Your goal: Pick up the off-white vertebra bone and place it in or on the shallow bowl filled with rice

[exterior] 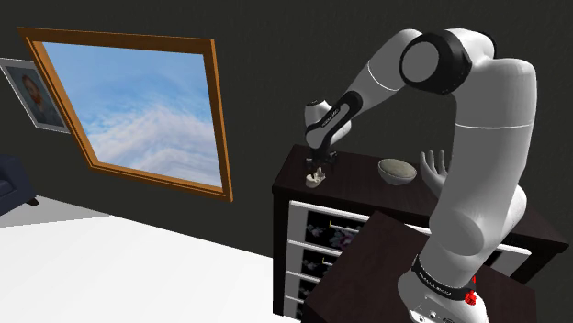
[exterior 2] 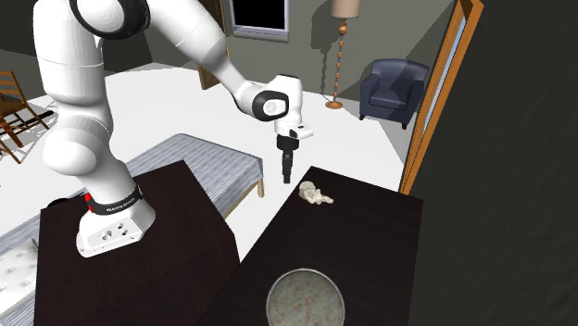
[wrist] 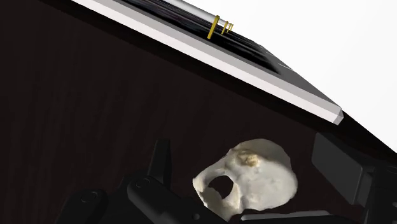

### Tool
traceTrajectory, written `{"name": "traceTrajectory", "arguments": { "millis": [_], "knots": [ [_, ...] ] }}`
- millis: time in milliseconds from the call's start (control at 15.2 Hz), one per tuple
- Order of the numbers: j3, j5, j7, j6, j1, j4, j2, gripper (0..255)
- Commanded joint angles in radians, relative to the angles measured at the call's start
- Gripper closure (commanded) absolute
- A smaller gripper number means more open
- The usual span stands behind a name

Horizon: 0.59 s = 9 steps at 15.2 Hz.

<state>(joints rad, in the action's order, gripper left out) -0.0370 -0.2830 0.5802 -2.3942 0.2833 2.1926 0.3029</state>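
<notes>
An off-white vertebra bone (exterior: 316, 178) (exterior 2: 318, 195) lies near the far corner of a dark dresser top (exterior: 358, 188) (exterior 2: 370, 241). My black gripper (exterior: 318, 165) (exterior 2: 286, 172) points down just above it. In the wrist view the gripper (wrist: 245, 153) is open, with the bone (wrist: 251, 181) between the two fingers and neither finger touching it. The shallow bowl of speckled rice (exterior: 396, 170) (exterior 2: 306, 298) stands on the same top, nearer the stand than the bone is.
A pale hand-shaped figure (exterior: 433, 170) stands beside the bowl. Drawers with dark, flowered fronts in white frames (exterior: 321, 229) lie below the dresser top. A wood-framed window (exterior: 138, 101) is on the wall. A bed (exterior 2: 213, 171), an armchair (exterior 2: 394, 88) and a floor lamp (exterior 2: 345, 46) stand beyond.
</notes>
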Motion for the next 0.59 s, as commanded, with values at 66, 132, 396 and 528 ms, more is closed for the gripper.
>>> {"name": "traceTrajectory", "arguments": {
  "millis": [66, 132, 396, 528],
  "knots": [
    [-0.007, -0.008, 0.015, -0.029, 0.001, -0.008, 0.041, 0],
    [-0.009, -0.011, 0.017, -0.041, 0.002, -0.006, 0.051, 0],
    [-0.017, -0.024, 0.025, -0.093, 0.006, -0.002, 0.098, 0],
    [-0.017, -0.024, 0.025, -0.093, 0.006, -0.002, 0.098, 0]
  ]
}}
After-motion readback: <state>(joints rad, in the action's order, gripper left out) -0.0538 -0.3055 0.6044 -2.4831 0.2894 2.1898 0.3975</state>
